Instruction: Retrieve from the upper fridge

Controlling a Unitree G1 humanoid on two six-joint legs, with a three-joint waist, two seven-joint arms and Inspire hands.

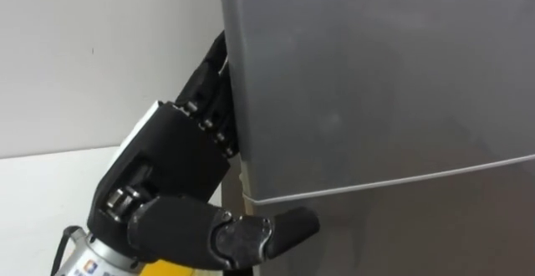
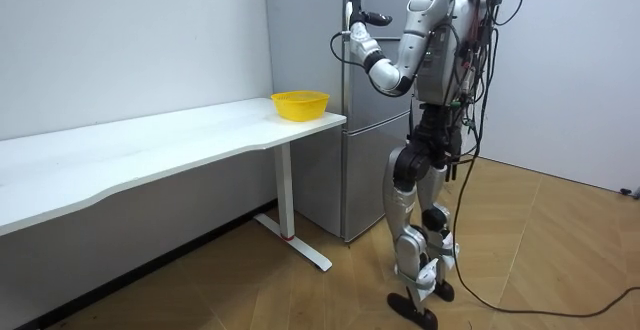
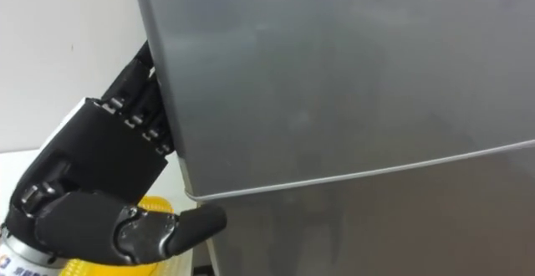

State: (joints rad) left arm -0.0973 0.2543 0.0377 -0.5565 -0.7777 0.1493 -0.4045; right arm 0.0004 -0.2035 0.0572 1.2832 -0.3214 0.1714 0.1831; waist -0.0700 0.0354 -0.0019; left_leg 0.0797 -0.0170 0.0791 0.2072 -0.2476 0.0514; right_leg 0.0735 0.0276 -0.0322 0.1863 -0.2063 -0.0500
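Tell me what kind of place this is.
Probably a plain room set up as a kitchen corner rather than a real home kitchen: a tall grey metal fridge, a long white table beside it carrying a round yellow plastic bowl, and a wooden floor.

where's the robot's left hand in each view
left eye view: left hand lower left, at the left edge of the fridge
right eye view: left hand lower left, same edge
room view: left hand top centre, raised to that edge
shared landmark: seam between the fridge doors
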